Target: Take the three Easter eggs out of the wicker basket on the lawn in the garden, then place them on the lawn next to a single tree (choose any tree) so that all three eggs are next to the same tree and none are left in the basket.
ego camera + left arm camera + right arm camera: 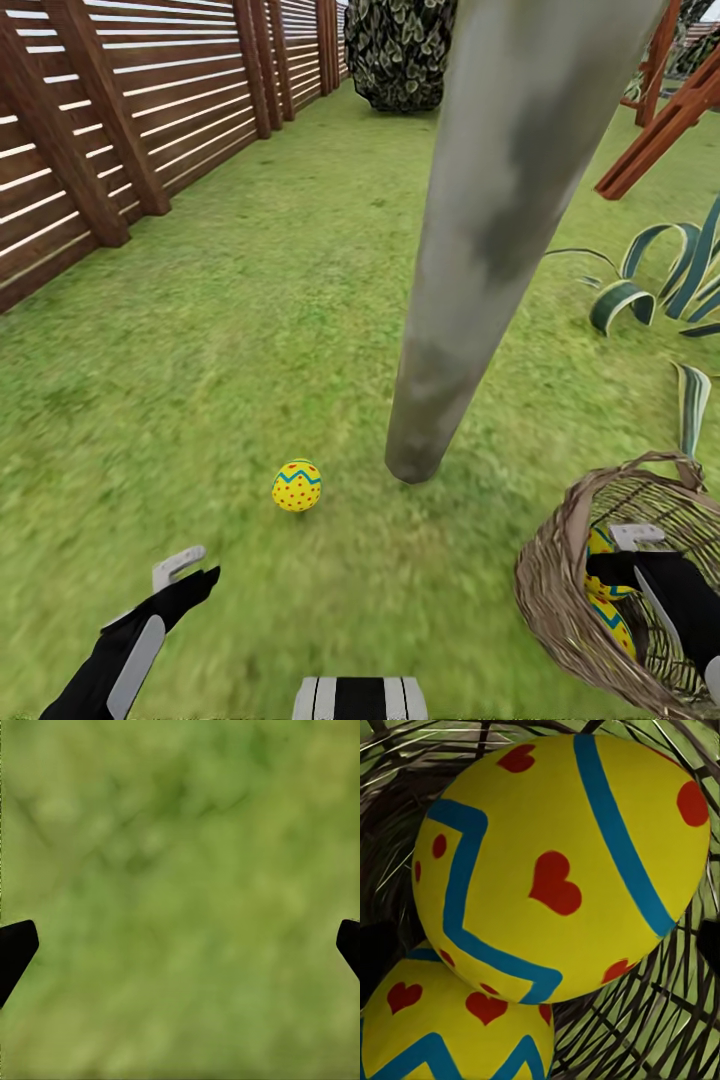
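- One egg (pixel 297 485) out on the lawn (pixel 200 380), just beside the foot of the tree (pixel 500 230), on its left in the head view, upright, yellow with red dots and a blue-green zigzag.
- Two eggs in the basket (pixel 560 590) at lower right of the head view, near the trunk's base; basket tilted, mouth turned toward the robot.
- Seen close from the right wrist: large egg (pixel 562 862) with red hearts and blue bands, resting against a second heart egg (pixel 450 1027), wicker weave behind both.
- Right gripper (pixel 625 575) reaching inside the basket, right at the eggs (pixel 605 600); open or closed cannot be told, no finger seen touching an egg.
- Left gripper (pixel 185 575) low over bare grass at lower left, well apart from the lawn egg; spread wide, black fingertips (pixel 16 949) at opposite edges of the left wrist view, only blurred grass (pixel 180 885) between them.
- Slat fence (pixel 110 130) along the left, dark bush (pixel 400 50) at the back, striped agave (pixel 670 270) and red-brown swing frame (pixel 670 110) to the right.
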